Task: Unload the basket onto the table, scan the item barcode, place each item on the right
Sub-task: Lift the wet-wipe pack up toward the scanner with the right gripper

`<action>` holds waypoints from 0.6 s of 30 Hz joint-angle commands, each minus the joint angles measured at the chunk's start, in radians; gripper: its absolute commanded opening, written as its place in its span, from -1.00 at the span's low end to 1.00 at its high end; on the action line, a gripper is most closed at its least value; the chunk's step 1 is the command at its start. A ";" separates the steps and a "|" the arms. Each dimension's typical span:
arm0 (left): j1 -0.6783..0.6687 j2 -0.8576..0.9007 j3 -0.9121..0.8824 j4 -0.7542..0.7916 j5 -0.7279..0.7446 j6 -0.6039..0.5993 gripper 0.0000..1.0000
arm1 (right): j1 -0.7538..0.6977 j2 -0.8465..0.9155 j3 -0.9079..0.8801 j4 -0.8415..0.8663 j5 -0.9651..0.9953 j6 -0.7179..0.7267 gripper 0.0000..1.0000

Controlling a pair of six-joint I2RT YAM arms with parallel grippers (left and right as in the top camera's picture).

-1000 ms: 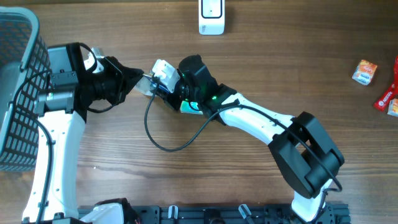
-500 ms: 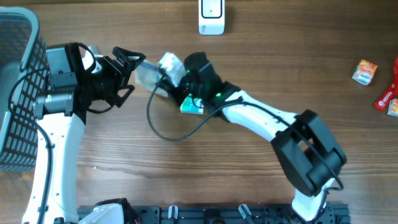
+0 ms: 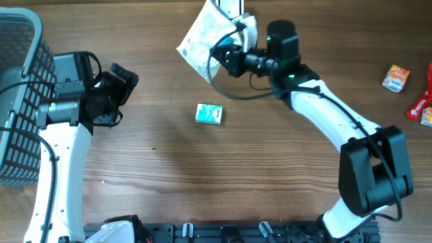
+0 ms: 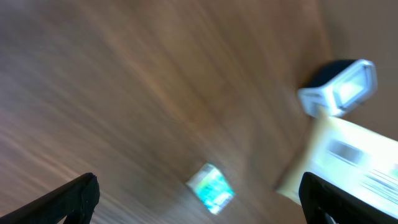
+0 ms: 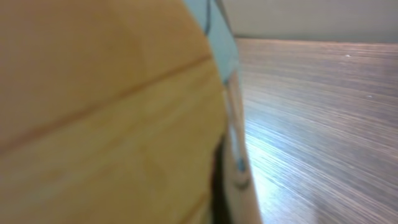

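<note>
left hand (image 3: 120,94): fingers spread wide, empty | teal box (image 3: 208,113): lying on the surface, centre, untouched | white packet (image 3: 202,37): held aloft just in front of scanner (image 4: 339,87) at far edge | right hand (image 3: 225,55): clamped on packet | advice: turn the barcode face squarely toward scanner window, hold steady, avoid creasing

A grey-green plastic basket (image 3: 30,74) stands at the left edge of the wooden table (image 3: 202,182), reaching up towards the far left corner. A small teal box (image 3: 208,114) lies flat near the middle of the table, well apart from everything else; the left wrist view shows it blurred (image 4: 211,188). At the right edge lie an orange packet (image 3: 395,77) and, just beside it at the very edge, red packets (image 3: 423,102), partly cut off.
</note>
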 commanded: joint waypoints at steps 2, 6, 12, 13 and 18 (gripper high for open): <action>0.003 -0.013 0.021 -0.062 -0.187 0.037 1.00 | -0.100 -0.025 0.005 0.111 -0.277 0.314 -0.92; 0.003 -0.012 0.021 -0.085 -0.204 0.037 1.00 | -0.188 -0.025 0.005 0.153 -0.377 0.540 -0.91; 0.003 -0.012 0.021 -0.108 -0.204 0.037 1.00 | -0.314 -0.024 0.005 0.149 -0.542 0.842 -0.91; 0.003 -0.012 0.021 -0.113 -0.204 0.038 1.00 | -0.330 -0.024 0.005 0.149 -0.565 0.870 -0.92; 0.003 -0.012 0.021 -0.127 -0.204 0.038 1.00 | -0.380 -0.024 0.005 0.149 -0.660 0.946 -0.91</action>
